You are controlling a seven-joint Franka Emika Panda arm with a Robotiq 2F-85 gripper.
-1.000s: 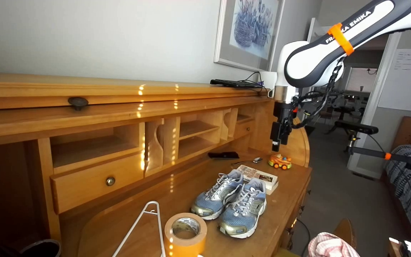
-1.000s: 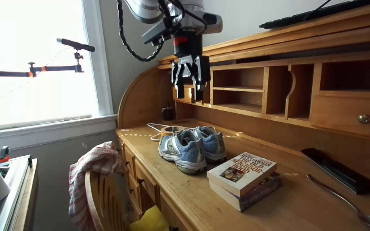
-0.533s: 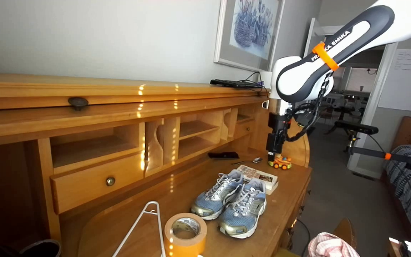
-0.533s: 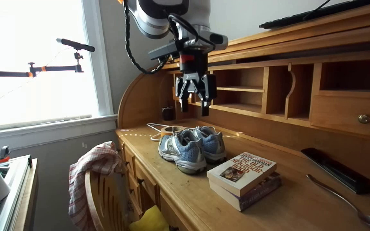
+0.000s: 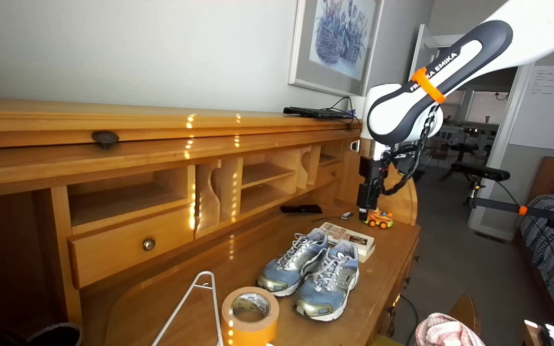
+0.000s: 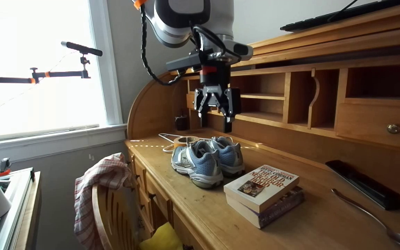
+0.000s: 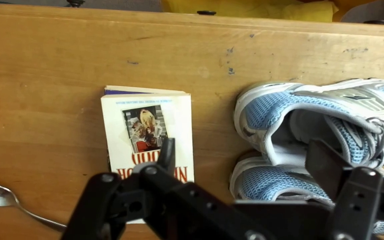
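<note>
Wrist view: the claw (image 7: 240, 145), spread wide and empty, hangs above sneakers (image 7: 332, 103) and stacked paperbacks (image 7: 148, 128). The top cover (image 6: 262, 187) reads "THE OLD NEIGHBORHOOD"; in an exterior view the arm (image 5: 469, 53) overhead reads "EMIKA".

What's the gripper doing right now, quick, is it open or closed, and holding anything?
Gripper: open, holding nothing.
</note>
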